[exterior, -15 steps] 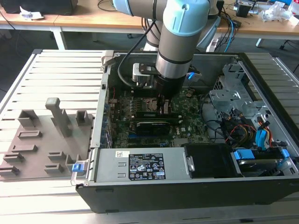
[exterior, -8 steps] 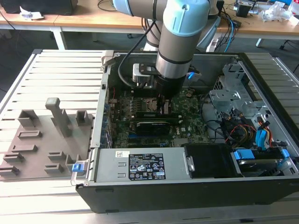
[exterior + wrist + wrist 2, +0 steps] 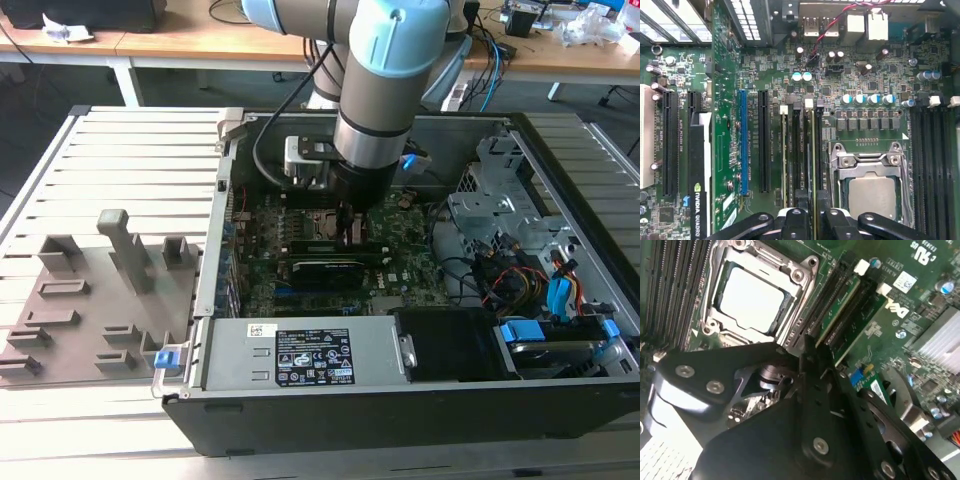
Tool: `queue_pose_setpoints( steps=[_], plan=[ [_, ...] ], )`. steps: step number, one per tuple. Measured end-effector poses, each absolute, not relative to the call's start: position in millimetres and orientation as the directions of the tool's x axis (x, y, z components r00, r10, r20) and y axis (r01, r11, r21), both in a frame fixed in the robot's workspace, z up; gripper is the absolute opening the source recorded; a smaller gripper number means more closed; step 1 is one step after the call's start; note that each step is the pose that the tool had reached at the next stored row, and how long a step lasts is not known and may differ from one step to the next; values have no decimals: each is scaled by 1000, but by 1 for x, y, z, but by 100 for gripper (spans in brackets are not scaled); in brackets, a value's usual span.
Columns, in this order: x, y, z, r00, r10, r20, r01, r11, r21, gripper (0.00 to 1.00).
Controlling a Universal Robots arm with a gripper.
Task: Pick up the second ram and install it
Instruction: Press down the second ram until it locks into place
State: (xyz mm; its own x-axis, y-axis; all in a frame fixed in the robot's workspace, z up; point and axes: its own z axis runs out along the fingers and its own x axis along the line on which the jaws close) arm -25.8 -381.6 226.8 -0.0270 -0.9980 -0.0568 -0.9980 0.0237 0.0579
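Note:
The second ram (image 3: 813, 155) is a thin green stick standing on edge in a memory slot beside the silver processor socket (image 3: 872, 195). My gripper (image 3: 812, 212) sits over one end of the stick, with a black finger on each side, still part open. In the second wrist view the green stick (image 3: 841, 314) runs away from the fingertips (image 3: 809, 347) between black slots. In the exterior view the gripper (image 3: 352, 225) reaches down into the open computer case onto the motherboard (image 3: 400, 270). Another thin pale edge (image 3: 784, 160) stands in a slot two rows over.
A black oblong card (image 3: 325, 270) lies in a slot just in front of the gripper. The power supply (image 3: 310, 355) spans the case's near side, with drive bays and cables (image 3: 540, 280) on the exterior view's right. A grey parts fixture (image 3: 100, 300) rests on the slatted table at the exterior view's left.

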Motion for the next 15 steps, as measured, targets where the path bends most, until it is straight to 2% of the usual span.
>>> queue_pose_setpoints(
  steps=[4,5,6,15],
  plan=[
    [-26,-381,250,-27,-998,-57,-998,24,58,21],
    [-26,-379,259,-27,-998,-57,-998,24,58,13],
    [-26,-379,265,-27,-998,-57,-998,24,58,11],
    [-26,-379,267,-27,-998,-57,-998,24,58,11]
  ],
)
